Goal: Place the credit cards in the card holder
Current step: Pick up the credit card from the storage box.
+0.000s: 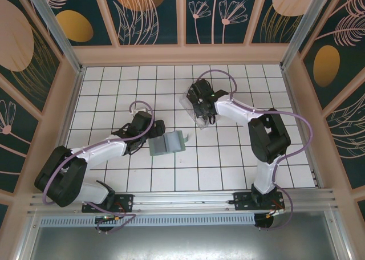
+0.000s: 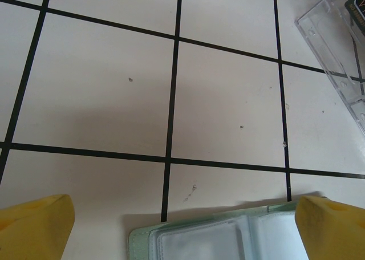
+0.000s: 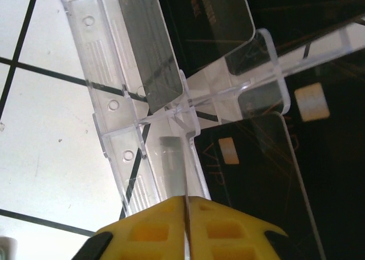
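Pick-up step: right pincer (image 3: 186,228) pinches shut on one of the credit cards (image 3: 268,180), edge-on in the clear rack (image 3: 114,72). Left pincer (image 2: 183,228) gapes above the card holder (image 2: 199,243). Next, a straight lift.

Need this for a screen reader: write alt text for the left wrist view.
A pale green card holder lies open at the bottom edge between the left gripper's spread yellow fingertips, on white tiles; clear plastic rack top right.
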Tool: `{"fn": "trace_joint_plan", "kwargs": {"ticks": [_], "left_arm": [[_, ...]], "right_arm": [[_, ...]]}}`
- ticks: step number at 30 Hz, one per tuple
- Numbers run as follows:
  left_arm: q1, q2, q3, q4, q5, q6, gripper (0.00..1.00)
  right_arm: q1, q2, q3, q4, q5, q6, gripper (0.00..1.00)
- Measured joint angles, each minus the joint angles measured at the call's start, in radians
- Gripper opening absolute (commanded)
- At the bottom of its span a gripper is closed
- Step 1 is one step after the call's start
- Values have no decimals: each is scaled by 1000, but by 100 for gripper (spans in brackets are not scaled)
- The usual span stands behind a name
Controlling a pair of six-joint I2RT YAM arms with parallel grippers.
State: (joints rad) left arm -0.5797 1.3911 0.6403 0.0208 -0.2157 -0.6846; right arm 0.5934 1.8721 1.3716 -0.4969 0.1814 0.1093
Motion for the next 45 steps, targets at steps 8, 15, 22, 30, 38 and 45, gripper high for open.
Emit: {"fn": "trace_joint_plan", "kwargs": {"ticks": [8, 15, 22, 30, 38, 45], "left_arm": [[0, 6, 0, 5, 3, 0, 99], [0, 6, 0, 5, 5, 0, 99], [0, 6, 0, 6, 7, 0, 99], [0, 6, 0, 5, 7, 0, 99], [0, -1, 6, -32, -6, 5, 99], [0, -55, 6, -108, -19, 31, 99]], "right_arm": [[-26, -7, -10, 3, -52, 1, 11], [-37, -9, -26, 3, -83, 0, 8], [-40, -20, -27, 0, -128, 3, 0], [-70, -75, -21, -10, -166, 4, 0], [-70, -199, -13, 9, -253, 53, 0], [-19, -390, -220, 260, -403, 191, 0]]}}
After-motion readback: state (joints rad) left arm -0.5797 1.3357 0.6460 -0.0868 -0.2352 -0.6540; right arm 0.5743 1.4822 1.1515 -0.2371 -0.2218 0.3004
